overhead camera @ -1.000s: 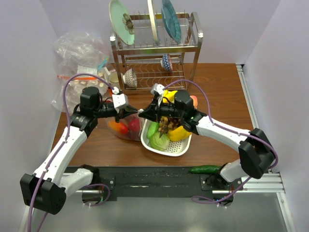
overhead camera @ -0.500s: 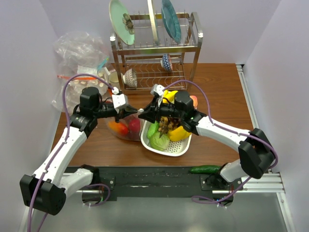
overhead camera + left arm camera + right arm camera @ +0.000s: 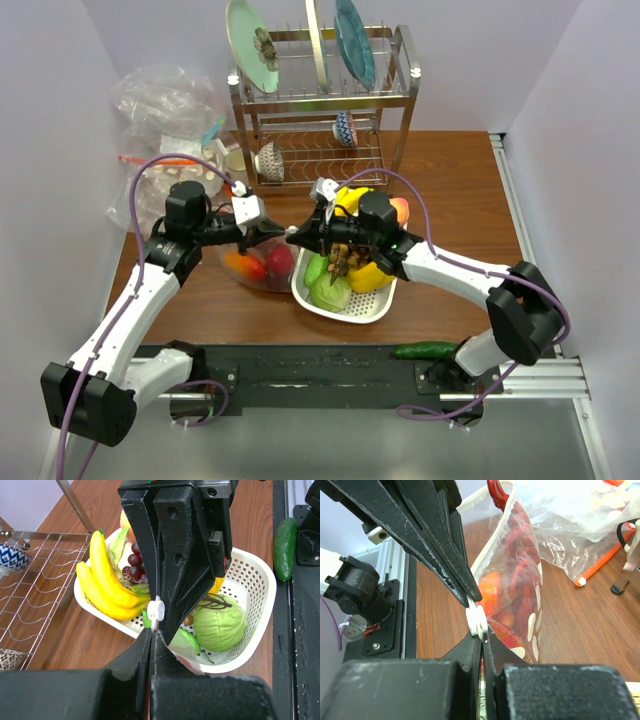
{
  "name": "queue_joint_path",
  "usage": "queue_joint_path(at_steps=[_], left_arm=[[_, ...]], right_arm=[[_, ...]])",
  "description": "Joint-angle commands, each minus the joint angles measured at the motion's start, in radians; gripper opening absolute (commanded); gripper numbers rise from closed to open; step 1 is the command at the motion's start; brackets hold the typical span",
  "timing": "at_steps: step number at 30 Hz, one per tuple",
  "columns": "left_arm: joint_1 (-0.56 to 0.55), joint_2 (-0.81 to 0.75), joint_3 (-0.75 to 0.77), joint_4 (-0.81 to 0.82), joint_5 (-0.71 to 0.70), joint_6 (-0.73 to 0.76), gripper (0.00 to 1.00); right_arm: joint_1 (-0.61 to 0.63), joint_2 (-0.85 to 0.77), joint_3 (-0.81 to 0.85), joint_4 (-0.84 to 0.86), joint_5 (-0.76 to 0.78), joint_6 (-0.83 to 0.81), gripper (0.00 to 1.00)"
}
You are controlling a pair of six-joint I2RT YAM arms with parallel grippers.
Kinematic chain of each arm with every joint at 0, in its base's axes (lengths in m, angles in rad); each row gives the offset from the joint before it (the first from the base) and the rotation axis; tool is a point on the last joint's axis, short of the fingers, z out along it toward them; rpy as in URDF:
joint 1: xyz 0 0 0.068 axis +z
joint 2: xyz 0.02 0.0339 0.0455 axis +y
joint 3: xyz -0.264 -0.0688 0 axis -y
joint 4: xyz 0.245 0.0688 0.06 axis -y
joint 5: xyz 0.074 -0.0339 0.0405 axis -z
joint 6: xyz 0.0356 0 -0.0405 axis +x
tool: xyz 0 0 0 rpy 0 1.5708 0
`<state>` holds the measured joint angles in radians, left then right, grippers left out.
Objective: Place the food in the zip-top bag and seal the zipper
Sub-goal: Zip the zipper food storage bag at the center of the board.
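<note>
Meeting tip-to-tip in top view, left jaws and right jaws sit shut at zip-top bag [image 3: 255, 270] mouth, beside white basket [image 3: 372, 306]. Left wrist: white slider [image 3: 155, 611] between their tips. Right wrist: both pinch zipper [image 3: 489, 547], food [image 3: 517, 565] inside bag.

Figure: brown wooden tabletop [image 3: 450, 190] enclosed by plain pale lilac walls [image 3: 50, 120]; two-tier steel wire dish rack [image 3: 290, 98] at the back; black mounting plate [image 3: 320, 368] along the near edge.
</note>
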<state>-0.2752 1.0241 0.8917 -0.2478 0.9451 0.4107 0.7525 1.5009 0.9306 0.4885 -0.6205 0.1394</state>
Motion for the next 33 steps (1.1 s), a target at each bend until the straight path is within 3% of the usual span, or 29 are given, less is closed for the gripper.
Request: queue_joint_path(at_steps=[1, 2, 3, 4, 7, 10, 19, 26, 30, 33], left_arm=[[0.001, -0.021, 0.004, 0.061, 0.024, -0.013, 0.00], [0.001, -0.021, 0.006, 0.064, 0.021, -0.018, 0.00], [0.001, -0.022, 0.006, 0.064, 0.020, -0.021, 0.07], [0.001, -0.022, 0.006, 0.067, 0.021, -0.032, 0.26], [0.001, -0.019, 0.009, 0.076, 0.055, -0.039, 0.50], [0.001, -0.025, 0.004, 0.096, 0.060, -0.053, 0.56], [0.001, 0.054, 0.052, 0.085, 0.138, -0.069, 0.44], [0.001, 0.067, 0.049, 0.079, 0.161, -0.067, 0.47], [-0.001, 0.071, 0.047, 0.078, 0.170, -0.064, 0.36], [-0.001, 0.080, 0.050, 0.076, 0.184, -0.065, 0.34]], right_arm=[[0.004, -0.044, -0.019, 0.055, 0.002, -0.015, 0.00], [0.004, -0.048, -0.019, 0.045, 0.002, -0.017, 0.00], [0.004, -0.054, -0.016, 0.035, 0.002, -0.029, 0.00], [0.004, -0.056, -0.013, 0.022, 0.002, -0.035, 0.00], [0.002, -0.059, -0.003, -0.010, -0.008, -0.050, 0.00], [0.005, -0.062, 0.005, -0.024, -0.024, -0.057, 0.00], [0.031, -0.060, 0.050, -0.110, -0.033, -0.123, 0.00], [0.034, -0.060, 0.059, -0.117, -0.041, -0.126, 0.00], [0.034, -0.061, 0.062, -0.120, -0.044, -0.126, 0.00], [0.034, -0.064, 0.063, -0.122, -0.042, -0.126, 0.00]])
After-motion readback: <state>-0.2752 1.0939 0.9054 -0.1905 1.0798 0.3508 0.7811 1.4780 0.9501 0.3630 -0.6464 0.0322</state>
